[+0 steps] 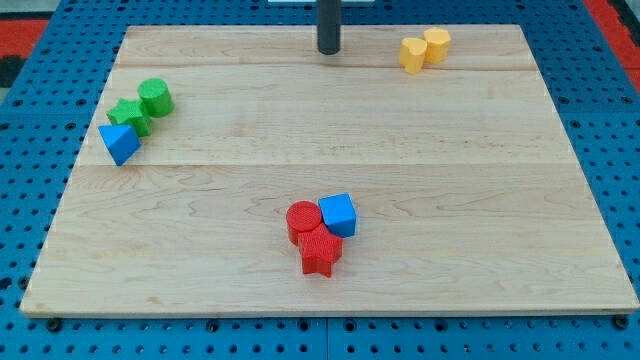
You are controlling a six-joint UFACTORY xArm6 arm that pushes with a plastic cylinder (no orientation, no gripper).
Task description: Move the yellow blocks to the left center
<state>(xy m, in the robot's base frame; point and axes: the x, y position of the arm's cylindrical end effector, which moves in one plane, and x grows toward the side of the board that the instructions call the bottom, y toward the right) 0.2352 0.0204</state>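
Note:
Two yellow blocks sit touching at the view's top right: a yellow heart-shaped block [412, 54] and a yellow cylinder [437, 44] just to its right. My tip [329, 50] rests on the board near the top edge, left of the yellow blocks with a clear gap between. The rod rises out of the view's top.
A green cylinder [155, 97], a green star-like block [131, 116] and a blue triangular block [120, 143] cluster at the view's left. A red cylinder [303, 219], a red star-like block [320, 251] and a blue cube [338, 214] cluster at bottom centre. The wooden board [480, 200] lies on a blue pegboard.

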